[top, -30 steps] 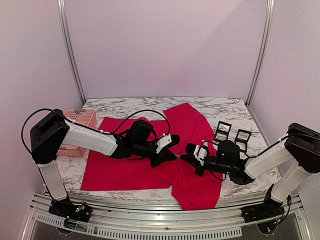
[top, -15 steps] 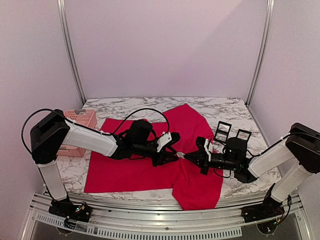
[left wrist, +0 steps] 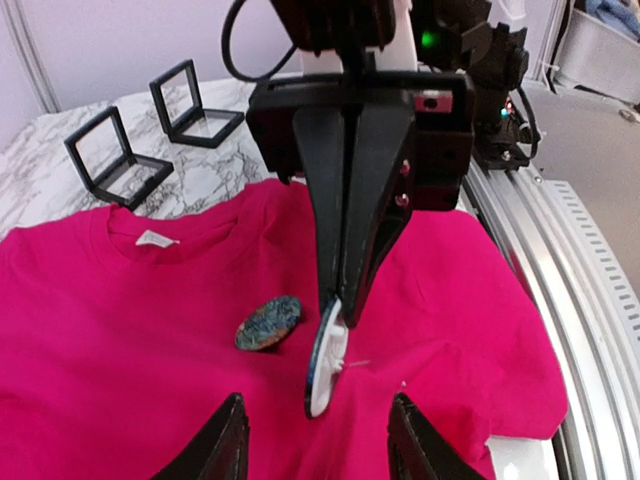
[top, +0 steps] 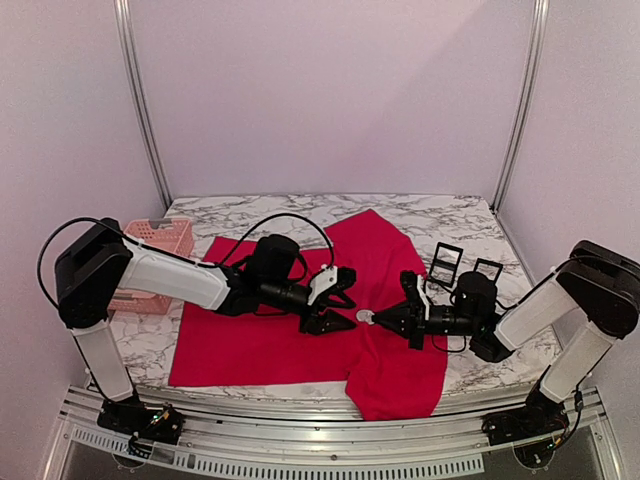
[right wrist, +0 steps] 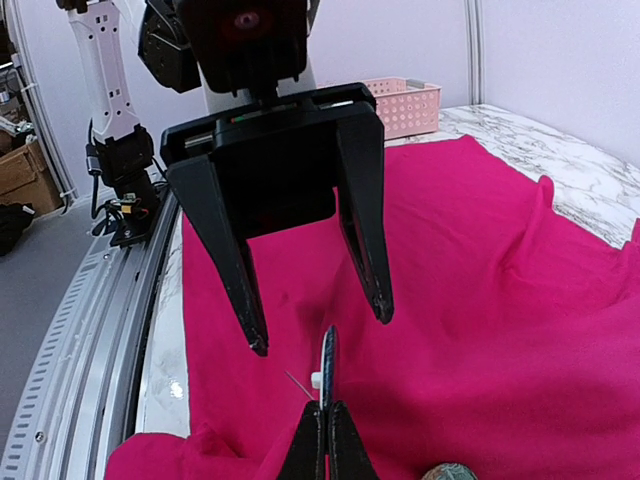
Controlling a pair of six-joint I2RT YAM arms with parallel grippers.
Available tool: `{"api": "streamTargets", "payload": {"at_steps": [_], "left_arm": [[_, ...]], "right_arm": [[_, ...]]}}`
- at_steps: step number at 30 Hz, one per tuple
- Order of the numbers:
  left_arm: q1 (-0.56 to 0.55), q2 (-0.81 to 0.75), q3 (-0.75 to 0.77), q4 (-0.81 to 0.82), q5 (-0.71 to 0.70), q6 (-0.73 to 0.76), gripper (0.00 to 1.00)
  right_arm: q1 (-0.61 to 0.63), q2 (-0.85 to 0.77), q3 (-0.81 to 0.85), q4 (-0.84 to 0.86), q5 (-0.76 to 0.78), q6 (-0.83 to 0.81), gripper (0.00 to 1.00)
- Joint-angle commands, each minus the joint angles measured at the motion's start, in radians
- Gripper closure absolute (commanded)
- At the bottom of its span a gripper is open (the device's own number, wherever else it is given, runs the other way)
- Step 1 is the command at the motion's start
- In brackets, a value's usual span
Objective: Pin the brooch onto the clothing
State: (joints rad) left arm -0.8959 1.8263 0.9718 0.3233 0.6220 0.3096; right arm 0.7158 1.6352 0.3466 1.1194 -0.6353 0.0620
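Observation:
The red T-shirt [top: 250, 345] lies spread on the marble table; its white neck label [left wrist: 155, 238] shows in the left wrist view. My right gripper [top: 380, 318] is shut on a round brooch [top: 365, 317], held on edge well above the shirt. The brooch's white back and thin pin [left wrist: 325, 360] face the left wrist camera, and it shows edge-on in the right wrist view [right wrist: 327, 365]. My left gripper [top: 338, 303] is open and empty, its fingertips just short of the brooch. A second speckled blue brooch [left wrist: 268, 322] lies flat on the shirt beside it.
Two black display frames [top: 445, 262] [top: 486, 272] stand on the table to the right of the shirt. A pink plastic basket [top: 160, 240] sits at the far left. The table's front edge and metal rail [top: 330, 455] run close below the shirt's hem.
My right arm has carried the brooch slightly right, just clear of the left gripper's open fingers. The left gripper has opened.

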Motion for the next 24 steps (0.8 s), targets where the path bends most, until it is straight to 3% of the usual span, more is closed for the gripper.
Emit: {"api": "streamTargets", "payload": {"at_steps": [1,5,8,11,17,24], "left_arm": [[-0.018,0.05,-0.01,0.172,0.033,-0.069,0.57],[-0.028,0.086,-0.017,0.236,0.047,-0.105,0.72],[-0.026,0.091,-0.029,0.241,0.065,-0.104,0.71],[-0.017,0.086,-0.046,0.253,0.096,-0.11,0.59],[-0.015,0.091,-0.063,0.294,0.105,-0.113,0.62],[-0.033,0.116,-0.047,0.327,0.062,-0.132,0.83]], "right_arm": [[-0.011,0.03,0.0,0.049,-0.071,0.039,1.0],[-0.014,0.034,0.008,0.062,-0.08,0.048,1.0],[-0.018,0.032,0.012,0.066,-0.088,0.051,1.0],[-0.026,0.032,0.014,0.072,-0.101,0.057,1.0],[-0.031,0.032,0.024,0.073,-0.121,0.058,1.0],[-0.033,0.031,0.027,0.068,-0.121,0.058,1.0]]}}
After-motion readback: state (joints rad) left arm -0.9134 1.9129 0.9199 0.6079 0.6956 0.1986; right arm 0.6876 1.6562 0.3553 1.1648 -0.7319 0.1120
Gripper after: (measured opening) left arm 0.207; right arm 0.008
